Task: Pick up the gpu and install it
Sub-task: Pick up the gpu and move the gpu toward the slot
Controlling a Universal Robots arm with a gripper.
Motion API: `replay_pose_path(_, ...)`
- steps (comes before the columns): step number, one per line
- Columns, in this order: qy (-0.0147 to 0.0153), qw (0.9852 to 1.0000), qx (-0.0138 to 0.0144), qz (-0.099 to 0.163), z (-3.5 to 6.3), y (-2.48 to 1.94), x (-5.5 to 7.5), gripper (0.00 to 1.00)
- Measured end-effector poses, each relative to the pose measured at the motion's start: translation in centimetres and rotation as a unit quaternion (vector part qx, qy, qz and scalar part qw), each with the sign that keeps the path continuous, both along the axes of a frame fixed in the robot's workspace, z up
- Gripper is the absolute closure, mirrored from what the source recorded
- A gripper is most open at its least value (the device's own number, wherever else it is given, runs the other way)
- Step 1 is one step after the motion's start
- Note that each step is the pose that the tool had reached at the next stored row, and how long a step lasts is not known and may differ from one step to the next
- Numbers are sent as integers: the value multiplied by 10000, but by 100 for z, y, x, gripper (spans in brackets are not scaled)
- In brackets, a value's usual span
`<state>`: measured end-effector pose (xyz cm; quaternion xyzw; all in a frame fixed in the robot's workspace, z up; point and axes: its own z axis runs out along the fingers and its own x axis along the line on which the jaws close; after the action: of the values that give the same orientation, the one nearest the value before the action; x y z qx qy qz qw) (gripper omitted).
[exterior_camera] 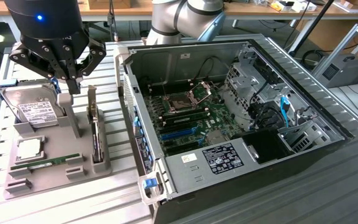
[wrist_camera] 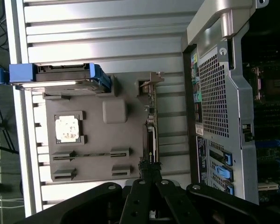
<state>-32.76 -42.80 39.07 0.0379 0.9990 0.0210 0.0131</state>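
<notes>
Presently gripper (exterior_camera: 73, 87) jaws pressed together, empty. Gpu (wrist_camera: 151, 123) on edge in tray (wrist_camera: 93, 140), below jaws, not touching; long axis crosswise to jaw closing direction.

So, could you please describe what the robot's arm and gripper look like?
The gripper has a black cylindrical body with a glowing blue light and black bolted linkage fingers. The arm is silver-grey tubing with a pale blue joint cap.
</notes>
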Motion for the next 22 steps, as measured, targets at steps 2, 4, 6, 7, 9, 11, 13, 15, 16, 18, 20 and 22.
replay_pose_path(2, 0, 10000, 0, 0, 0, 0, 0, 89)
replay_pose_path(4, 0, 10000, 0, 0, 0, 0, 0, 89)
replay_pose_path(6, 0, 10000, 0, 0, 0, 0, 0, 76)
replay_pose_path(7, 0, 10000, 0, 0, 0, 0, 0, 70)
replay_pose_path(9, 0, 10000, 0, 0, 0, 0, 0, 64)
replay_pose_path(11, 0, 10000, 0, 0, 0, 0, 0, 58)
replay_pose_path(13, 0, 10000, 0, 0, 0, 0, 0, 58)
replay_pose_path(15, 0, 10000, 1, 0, -25, 0, -1, 58)
replay_pose_path(16, 0, 10000, 1, 0, -47, 0, 0, 58)
replay_pose_path(18, 0, 10000, 1, -1, -87, 0, 0, 58)
replay_pose_path(20, 0, 10000, 1, -1, -140, 0, 0, 58)
replay_pose_path(22, 0, 10000, 1, -2, -181, 0, 0, 58)
